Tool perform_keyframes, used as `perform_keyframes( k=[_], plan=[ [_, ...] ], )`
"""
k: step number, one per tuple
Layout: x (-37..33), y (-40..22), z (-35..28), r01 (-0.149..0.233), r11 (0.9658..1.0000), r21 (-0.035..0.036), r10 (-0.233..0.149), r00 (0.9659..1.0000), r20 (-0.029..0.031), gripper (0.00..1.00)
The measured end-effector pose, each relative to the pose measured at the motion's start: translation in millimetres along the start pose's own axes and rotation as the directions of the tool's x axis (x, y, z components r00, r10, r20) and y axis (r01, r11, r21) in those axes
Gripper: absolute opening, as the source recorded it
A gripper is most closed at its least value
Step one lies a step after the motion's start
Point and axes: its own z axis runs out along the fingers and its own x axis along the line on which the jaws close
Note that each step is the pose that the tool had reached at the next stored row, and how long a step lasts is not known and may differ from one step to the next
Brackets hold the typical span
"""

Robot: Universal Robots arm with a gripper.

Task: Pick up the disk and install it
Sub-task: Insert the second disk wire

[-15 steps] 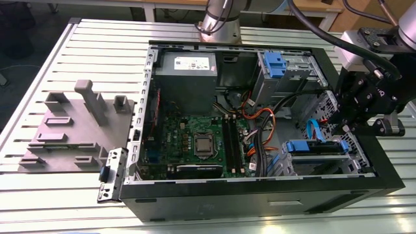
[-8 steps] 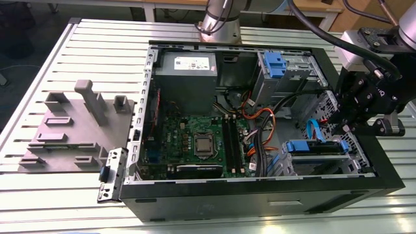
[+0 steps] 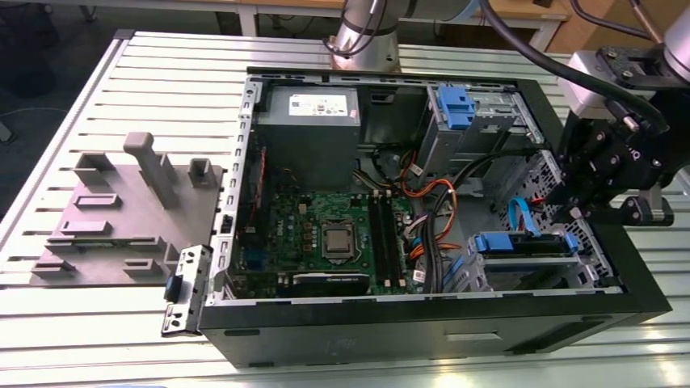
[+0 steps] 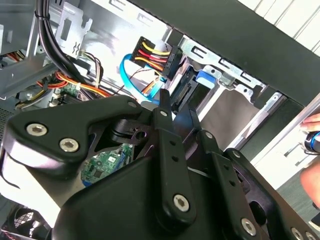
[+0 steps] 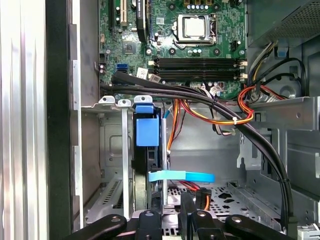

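One disk point(image 3: 519, 245), black in a blue frame, sits slotted in the lower drive cage point(image 3: 582, 271) of the one open computer case point(image 3: 431, 327), on the exterior view's right. The one gripper point(image 3: 577, 220) hangs close over that cage, and it is partly open, gripping nothing. Also counted: one second blue carrier point(image 3: 454, 105) in the upper bay, one light-blue flat cable point(image 5: 181, 176) beside the disk, and one grey fixture point(image 3: 119, 218) on the slatted table point(image 3: 65, 121).

A pale slatted metal table point(image 3: 161, 73) stands before wood-topped benches point(image 3: 291, 5) on a dark floor point(image 3: 32, 81).
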Motion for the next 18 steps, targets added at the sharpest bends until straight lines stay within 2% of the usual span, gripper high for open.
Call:
perform_keyframes(
  k=[4,10,15,18],
  plan=[
    [-1.0,-2.5,0.3,0.0,1.0,0.0,0.0,1.0,0.0,0.3],
    [-6.3,-3.1,0.9,0.0,1.0,0.0,0.0,1.0,0.0001,0.3],
    [-7.1,-7.9,1.7,0.0,1.0,0.0,0.0,1.0,-0.0001,0.3],
    [-8.4,-8.6,2.2,0.0,1.0,0.0,0.0,1.0,0.0,0.3]
  ],
)
